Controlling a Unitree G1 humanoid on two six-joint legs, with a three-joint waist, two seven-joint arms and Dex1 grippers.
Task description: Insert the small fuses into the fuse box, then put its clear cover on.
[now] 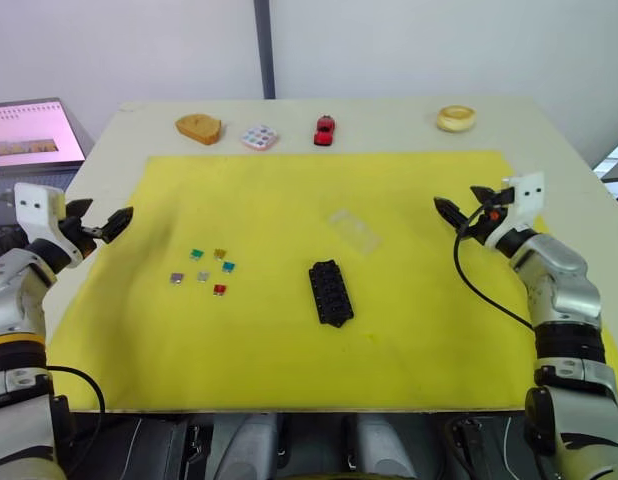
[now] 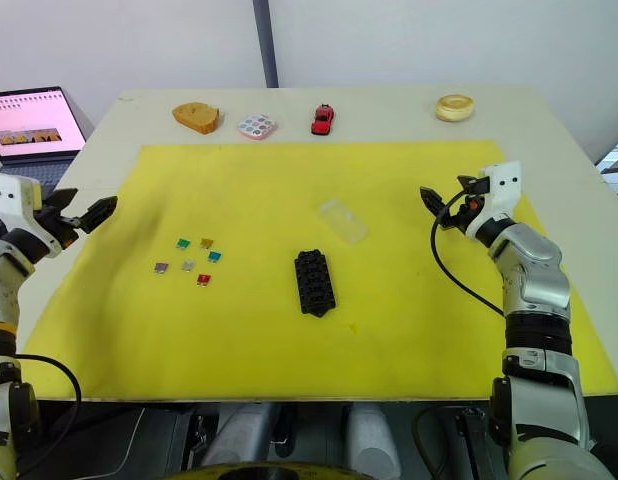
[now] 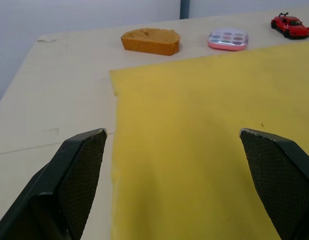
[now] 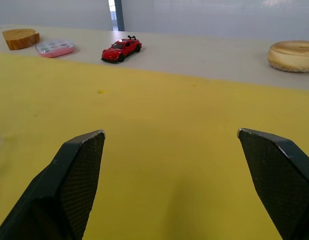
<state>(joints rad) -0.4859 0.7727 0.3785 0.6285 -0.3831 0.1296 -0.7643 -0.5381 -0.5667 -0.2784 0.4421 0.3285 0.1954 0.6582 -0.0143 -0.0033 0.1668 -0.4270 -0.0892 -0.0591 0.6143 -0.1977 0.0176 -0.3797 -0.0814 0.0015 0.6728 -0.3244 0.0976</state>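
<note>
Well apart — fuse box between both spread grippers, nearer the right one.

A bright yellow mat covers most of the pale beige desk. The fuse box is black. The small fuses are teal, amber, purple, grey, blue and red. The clear cover is colourless, nearly lost against the yellow. At the far edge sit a tan-brown bread slice, a pink-rimmed white tile with coloured dots, a red toy car and a cream-yellow round cake. Both pincers have black fingers with a fine mesh pattern.
</note>
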